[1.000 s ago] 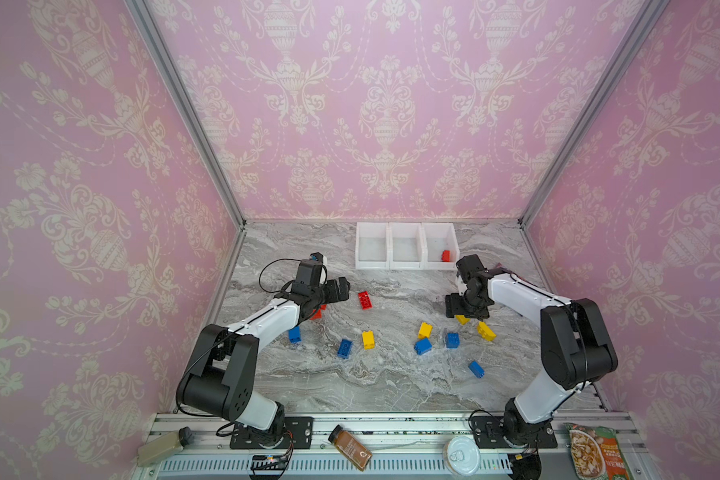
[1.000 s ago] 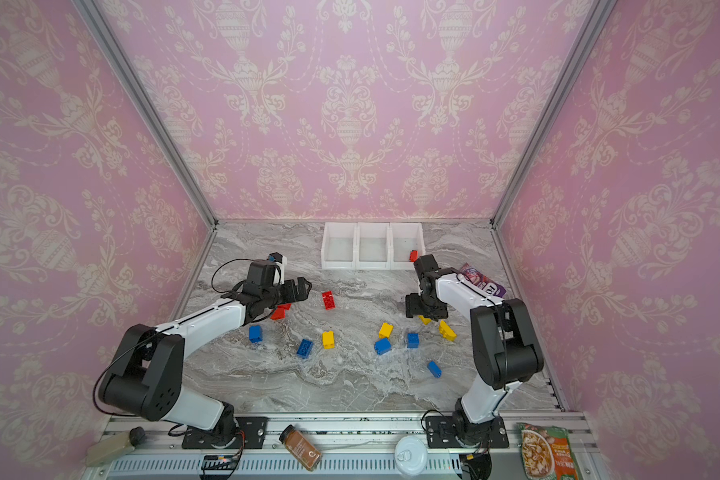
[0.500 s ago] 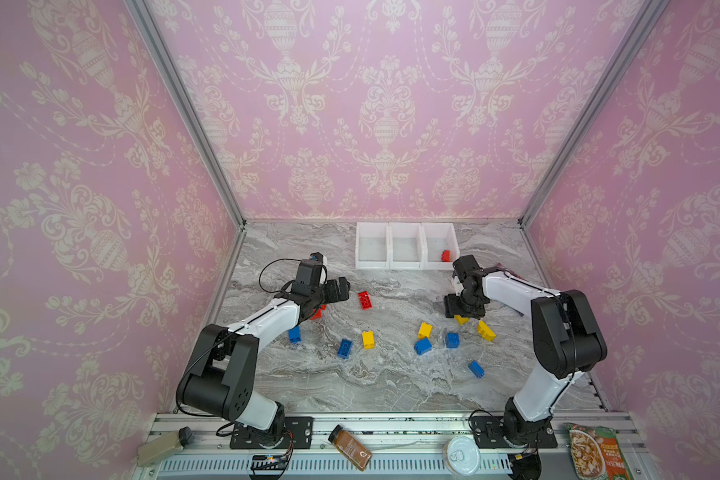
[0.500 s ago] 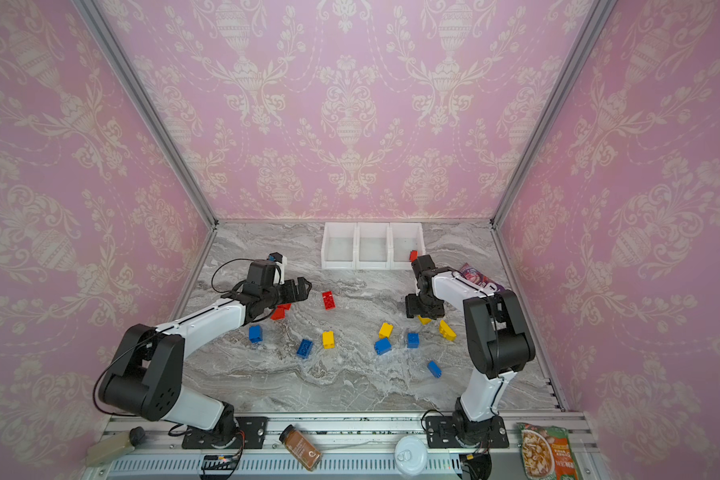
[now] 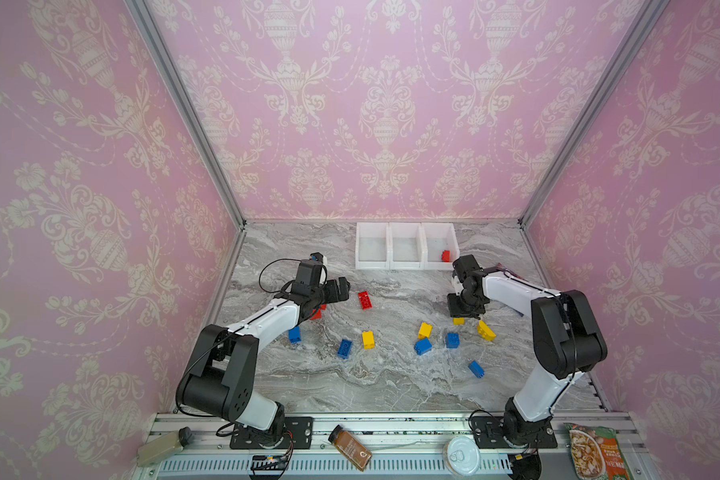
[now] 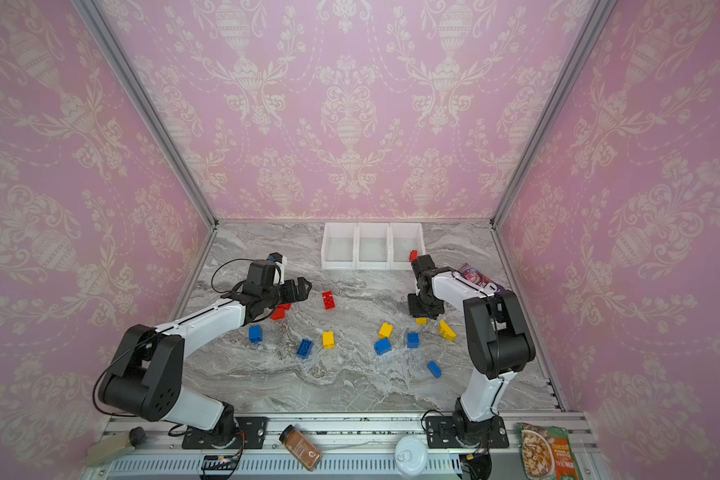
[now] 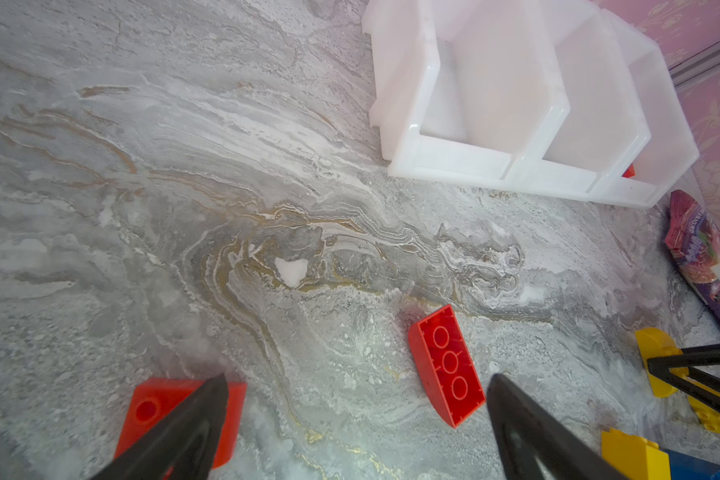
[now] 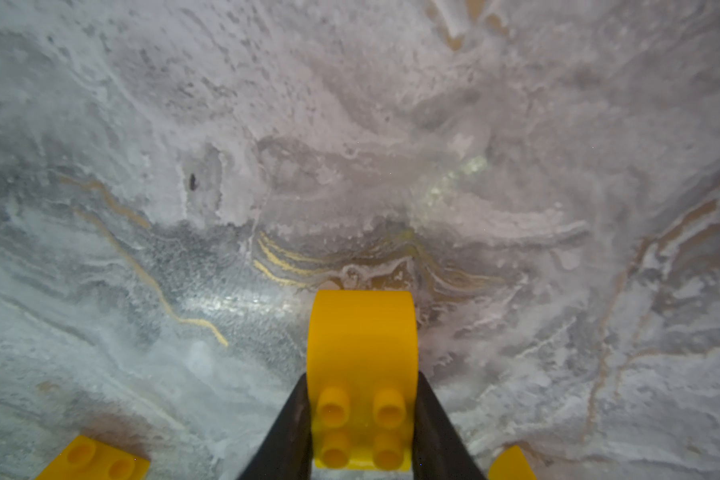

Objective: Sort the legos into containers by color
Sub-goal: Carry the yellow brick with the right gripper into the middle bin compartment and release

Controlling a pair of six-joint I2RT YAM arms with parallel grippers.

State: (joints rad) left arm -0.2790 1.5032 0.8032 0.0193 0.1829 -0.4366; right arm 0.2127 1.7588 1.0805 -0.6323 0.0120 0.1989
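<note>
White tubular arm links (image 5: 267,320), bulky black joints (image 5: 225,374), looped black cable (image 5: 279,261), left claw (image 7: 358,378) with tapered black fingers (image 7: 192,424).

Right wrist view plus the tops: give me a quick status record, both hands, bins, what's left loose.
right hand: closed on a small yellow studded plastic brick, low at the marble tabletop
left hand: open, long red plastic brick just ahead of it
white plastic three-bin row: one red brick in the bin nearest the right arm; none seen in the other two
loose: five blue bricks, three more yellow bricks, a red piece partly under the left arm
</note>
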